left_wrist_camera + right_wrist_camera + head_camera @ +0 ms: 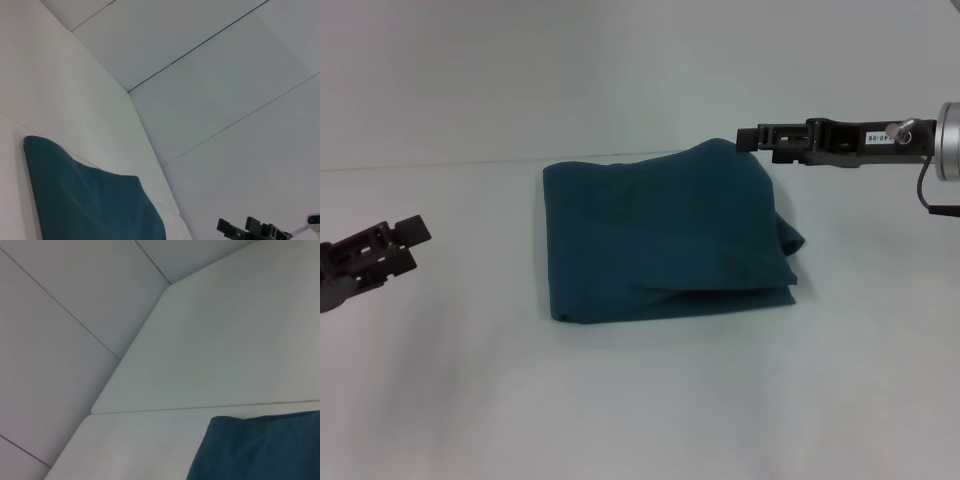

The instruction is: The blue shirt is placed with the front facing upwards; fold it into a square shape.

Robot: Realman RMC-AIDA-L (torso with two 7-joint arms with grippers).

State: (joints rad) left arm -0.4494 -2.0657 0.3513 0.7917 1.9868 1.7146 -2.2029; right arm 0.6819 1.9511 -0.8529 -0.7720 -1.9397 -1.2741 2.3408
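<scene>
Teal-blue cotton, one item: the blue shirt [665, 240], folded into a near-square bundle, print and collar not visible. You will find it on the white table [640, 400], at the centre of the head view, nearer the far edge than the near one.

Right gripper [748, 138]: reaches in level from the right, its tip at the shirt's far right corner, where the cloth rises in a hump. Whether it touches the cloth you cannot tell, but its fingers are apart.

Left gripper [405, 240]: low at the left, well apart from the shirt's left edge, nothing in it; its fingers are apart, but how widely cannot be told.

Orientation: the bundle is slightly wider than deep, its long axis running left to right. Layered edges show along the near right side.
</scene>
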